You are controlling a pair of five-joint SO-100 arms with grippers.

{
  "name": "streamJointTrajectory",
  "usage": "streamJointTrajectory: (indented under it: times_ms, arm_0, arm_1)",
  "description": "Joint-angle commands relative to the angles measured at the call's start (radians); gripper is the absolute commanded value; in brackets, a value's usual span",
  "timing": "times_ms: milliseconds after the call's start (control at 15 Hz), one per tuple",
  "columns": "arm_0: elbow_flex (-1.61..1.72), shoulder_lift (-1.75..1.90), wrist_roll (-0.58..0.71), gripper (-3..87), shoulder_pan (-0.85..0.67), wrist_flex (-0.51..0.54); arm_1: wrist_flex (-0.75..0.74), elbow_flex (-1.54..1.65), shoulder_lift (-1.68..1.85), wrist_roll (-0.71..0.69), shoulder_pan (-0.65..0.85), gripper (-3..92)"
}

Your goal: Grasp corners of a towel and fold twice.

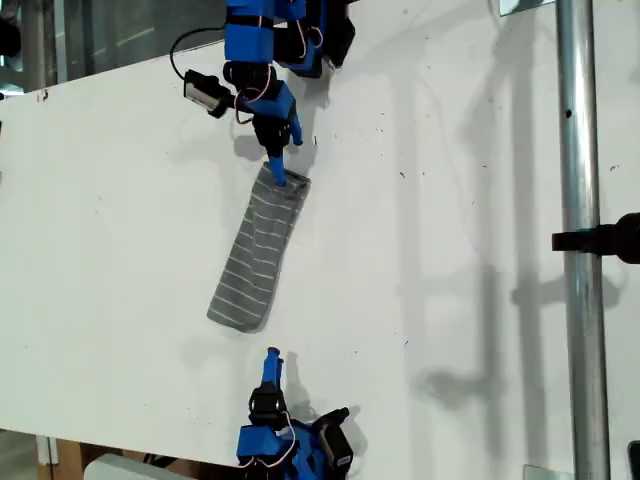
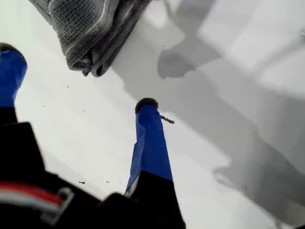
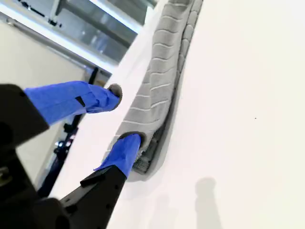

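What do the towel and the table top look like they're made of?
The towel looks like thin knitted or woven grey cloth, matte, with a ribbed weave and white stripes. The table appears to be smooth white laminate or painted board, faintly glossy; uncertain.

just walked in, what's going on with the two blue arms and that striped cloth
Two arms are folding a grey striped towel on a white table; it already lies as a long narrow strip. My second gripper, at the exterior view's top, has its open jaws at the towel's far end, one finger on the cloth. My first gripper sits partly shut just short of the near end, touching nothing.
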Motion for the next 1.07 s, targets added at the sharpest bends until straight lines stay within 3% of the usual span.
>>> streamJointTrajectory:
  times_ms: [0, 333, 467, 533, 600, 667, 1000]
  arm_0:
    - [-0.009, 0.006, -0.018, 14.0, 0.02, 0.009]
    - [-0.023, 0.006, -0.04, 13.9, 0.051, 0.064]
    - [-0.025, 0.006, -0.046, 13.9, 0.06, 0.074]
    - [-0.028, 0.006, -0.046, 13.7, 0.063, 0.075]
    - [-0.029, 0.006, -0.048, 13.1, 0.064, 0.08]
    - [-0.035, 0.006, -0.049, 12.8, 0.067, 0.086]
    - [-0.038, 0.006, -0.052, 12.2, 0.067, 0.124]
  arm_1:
    - [-0.137, -0.158, -0.287, -0.015, 0.008, 45.6]
    - [-0.42, -0.399, -0.703, -0.083, 0.061, 43.8]
    - [-0.508, -0.428, -0.744, -0.141, 0.109, 38.3]
    - [-0.522, -0.449, -0.755, -0.199, 0.133, 30.0]
    - [-0.459, -0.494, -0.773, -0.212, 0.164, 8.3]
    - [-0.414, -0.523, -0.787, -0.255, 0.184, 2.7]
    - [-0.201, -0.465, -0.637, -0.328, 0.078, -0.1]
